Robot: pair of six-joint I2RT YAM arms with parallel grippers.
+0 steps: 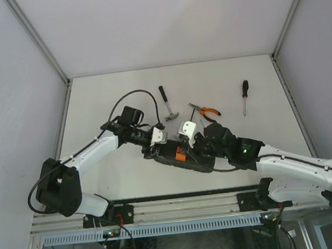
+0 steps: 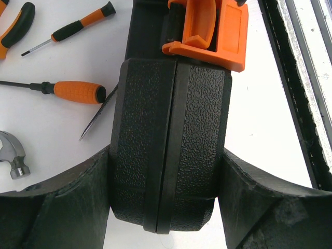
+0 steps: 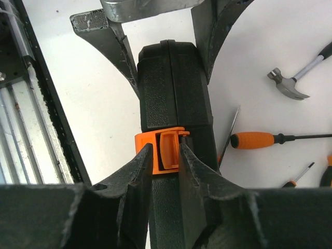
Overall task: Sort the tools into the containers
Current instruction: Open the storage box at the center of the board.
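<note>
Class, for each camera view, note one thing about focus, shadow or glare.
Top external: even light, table nearly washed out white. Left wrist: case grain sharp, its own fingers dark. Right wrist: latch crisp, sheen on the hammer head.

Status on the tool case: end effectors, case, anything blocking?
Left end effector clamped across closed tool case, stood on edge. Right end effector at orange latch, fingers slightly apart. Claw hammer, pliers, screwdrivers out on table; one screwdriver tip lies beside the case.

No legible text — tool case (image 2: 166, 155) bears none.
</note>
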